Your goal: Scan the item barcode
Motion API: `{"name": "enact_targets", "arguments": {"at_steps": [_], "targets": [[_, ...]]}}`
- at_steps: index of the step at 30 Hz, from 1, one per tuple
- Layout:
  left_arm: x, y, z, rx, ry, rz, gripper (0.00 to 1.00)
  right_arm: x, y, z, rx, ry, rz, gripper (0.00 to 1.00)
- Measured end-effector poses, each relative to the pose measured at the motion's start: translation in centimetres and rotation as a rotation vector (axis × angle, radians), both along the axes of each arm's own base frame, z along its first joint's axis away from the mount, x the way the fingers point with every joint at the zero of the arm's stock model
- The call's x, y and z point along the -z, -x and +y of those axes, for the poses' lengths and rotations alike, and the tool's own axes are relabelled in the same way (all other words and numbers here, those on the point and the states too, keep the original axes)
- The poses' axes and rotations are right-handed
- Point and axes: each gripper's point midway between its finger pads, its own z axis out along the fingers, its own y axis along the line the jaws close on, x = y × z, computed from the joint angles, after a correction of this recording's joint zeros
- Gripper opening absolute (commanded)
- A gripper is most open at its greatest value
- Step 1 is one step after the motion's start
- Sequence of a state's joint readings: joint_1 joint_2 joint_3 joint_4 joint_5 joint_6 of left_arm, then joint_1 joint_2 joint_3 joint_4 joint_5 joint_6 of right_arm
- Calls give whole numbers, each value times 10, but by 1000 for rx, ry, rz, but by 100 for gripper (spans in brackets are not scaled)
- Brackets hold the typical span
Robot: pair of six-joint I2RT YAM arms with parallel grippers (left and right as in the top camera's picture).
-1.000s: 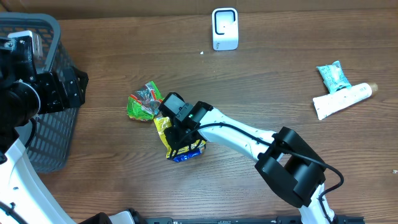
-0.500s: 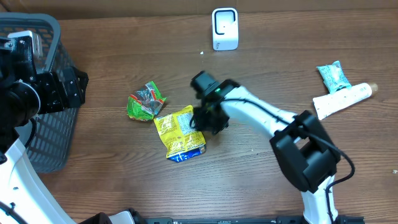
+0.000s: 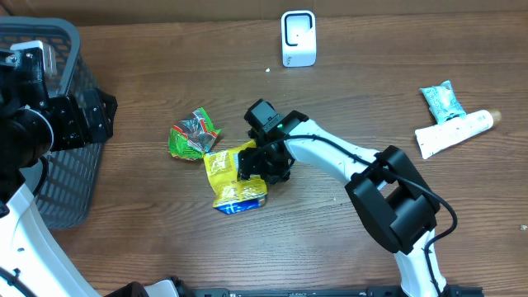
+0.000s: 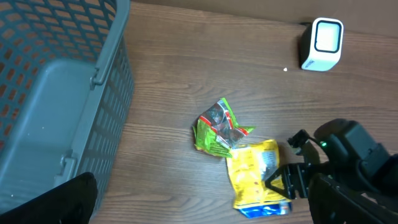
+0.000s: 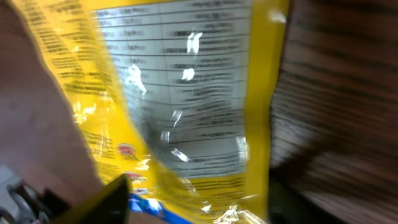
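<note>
The item, a yellow snack packet with a blue bottom edge [image 3: 231, 183], lies flat on the wooden table; it also shows in the left wrist view [image 4: 254, 180]. My right gripper [image 3: 257, 167] hovers low over the packet's right edge, jaws open. In the right wrist view the packet's printed back panel [image 5: 186, 106] fills the middle and left of the frame, blurred, with one dark finger [image 5: 106, 200] at the lower left. The white scanner [image 3: 298, 38] stands at the table's far edge. My left gripper [image 4: 202, 208] hangs wide open and empty beside the basket.
A grey mesh basket [image 3: 58, 177] stands at the left edge. A crumpled green packet [image 3: 191, 134] lies just up-left of the yellow one. A white tube [image 3: 455, 132] and a teal sachet [image 3: 441, 101] lie at the far right.
My right gripper lifted off the yellow packet, swung right, then came back to its right edge while its jaws widened. The packet now lies flat, shifted slightly. The left arm stayed still.
</note>
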State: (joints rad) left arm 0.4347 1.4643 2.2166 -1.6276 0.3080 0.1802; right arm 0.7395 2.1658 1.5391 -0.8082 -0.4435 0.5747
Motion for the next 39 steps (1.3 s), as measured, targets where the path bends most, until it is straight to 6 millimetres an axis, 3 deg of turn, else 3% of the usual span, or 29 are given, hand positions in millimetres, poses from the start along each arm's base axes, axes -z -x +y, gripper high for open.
{"name": "enact_targets", "arguments": {"at_steps": [3, 5, 16, 20, 23, 24, 25, 27, 28, 30, 34, 39], "targets": [[0, 0, 0, 0, 0, 0, 100, 7, 4, 3, 16, 13, 19, 27], [0, 0, 0, 0, 0, 0, 100, 8, 4, 3, 29, 22, 24, 4], [0, 0, 0, 0, 0, 0, 100, 10, -6, -4, 31, 63, 13, 4], [0, 0, 0, 0, 0, 0, 100, 0, -26, -21, 2, 192, -83, 4], [0, 0, 0, 0, 0, 0, 100, -24, -59, -29, -46, 269, -243, 4], [0, 0, 0, 0, 0, 0, 100, -31, -67, -28, -61, 272, -282, 10], [0, 0, 0, 0, 0, 0, 100, -36, -72, -24, -75, 256, -308, 32], [0, 0, 0, 0, 0, 0, 100, -42, -72, -12, -117, 186, -313, 50], [0, 0, 0, 0, 0, 0, 100, -43, -70, -6, -134, 152, -307, 54], [0, 0, 0, 0, 0, 0, 100, -48, -63, 13, -194, 35, -290, 56], [0, 0, 0, 0, 0, 0, 100, -58, -40, 54, -316, -203, -270, 45], [0, 0, 0, 0, 0, 0, 100, -45, 10, 79, -431, -284, -208, 53]]}}
